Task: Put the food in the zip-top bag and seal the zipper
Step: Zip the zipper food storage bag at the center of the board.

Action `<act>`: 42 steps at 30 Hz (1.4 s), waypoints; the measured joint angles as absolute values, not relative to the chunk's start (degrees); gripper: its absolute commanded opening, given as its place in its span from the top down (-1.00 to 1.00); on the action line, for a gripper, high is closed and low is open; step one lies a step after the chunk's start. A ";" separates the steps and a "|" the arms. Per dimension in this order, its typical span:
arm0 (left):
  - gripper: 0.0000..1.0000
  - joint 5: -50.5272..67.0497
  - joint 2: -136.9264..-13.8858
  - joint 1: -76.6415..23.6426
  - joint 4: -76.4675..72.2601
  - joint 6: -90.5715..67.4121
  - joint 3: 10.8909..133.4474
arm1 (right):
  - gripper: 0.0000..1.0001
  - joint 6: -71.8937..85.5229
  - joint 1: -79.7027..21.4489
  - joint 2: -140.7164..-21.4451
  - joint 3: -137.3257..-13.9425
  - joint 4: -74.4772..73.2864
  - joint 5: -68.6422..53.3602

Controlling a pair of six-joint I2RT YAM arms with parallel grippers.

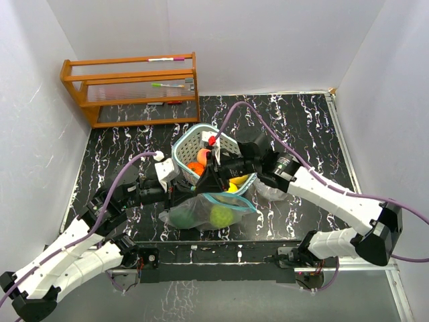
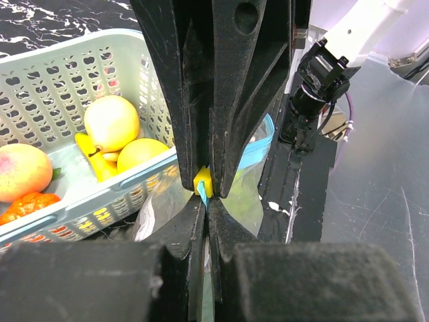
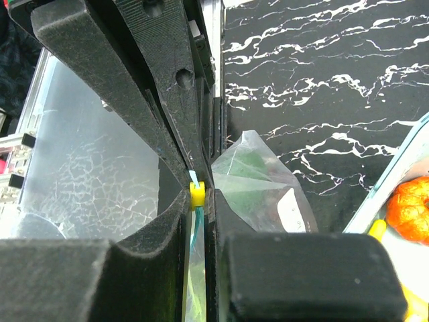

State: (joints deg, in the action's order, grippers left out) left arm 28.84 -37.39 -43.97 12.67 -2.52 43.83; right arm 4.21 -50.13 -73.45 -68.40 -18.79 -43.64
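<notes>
Right now my left end effector [image 2: 204,231] is closed flat on the teal zipper strip of the zip-top bag [image 1: 204,213]. My right end effector [image 3: 196,209] meets it nose to nose and is pinched together on the yellow slider [image 3: 196,194] that rides that strip. The bag hangs from my end effectors just in front of the pale teal basket [image 2: 67,80], with its mouth raised between my two arms.

Some of the food [image 1: 222,216], two green pieces, shows through the film. A peach piece [image 2: 23,171], an orange piece [image 2: 27,206] and yellow fruits [image 2: 112,122] lie in the basket, so I judge the filling only part done.

The film looks thin, limp and slick. I expect it to crumple and slide rather than hold any shape, so the zipper strip is the one firm place to take it. The slider is small and hard, and I would grip it squarely across its sides or it may pop free. The toy fruit should be light, glossy and round, and it is best taken across its widest part.
</notes>
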 measured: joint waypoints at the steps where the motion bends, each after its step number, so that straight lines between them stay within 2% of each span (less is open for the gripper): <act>1: 1.00 28.84 -37.39 -43.99 12.80 -2.50 43.97 | 0.85 4.32 -50.22 -73.17 -68.18 -18.59 -43.42; 22: 1.00 24.38 -36.53 -44.14 16.29 -1.54 46.65 | 0.85 4.89 -50.57 -64.99 -60.88 -19.66 -34.83; 31: 1.00 13.91 -33.41 -44.47 16.47 -2.48 49.65 | 0.85 5.04 -50.35 -59.42 -59.81 -22.52 -29.56; 42: 1.00 -5.28 -32.73 -44.77 18.52 -0.62 57.19 | 0.85 7.66 -49.95 -53.28 -55.27 -21.74 -26.55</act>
State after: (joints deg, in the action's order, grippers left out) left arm -5.28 -32.73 -44.77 18.52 -0.62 57.19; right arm 7.66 -49.95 -53.28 -55.27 -21.74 -26.55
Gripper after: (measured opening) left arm 0.008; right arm 0.115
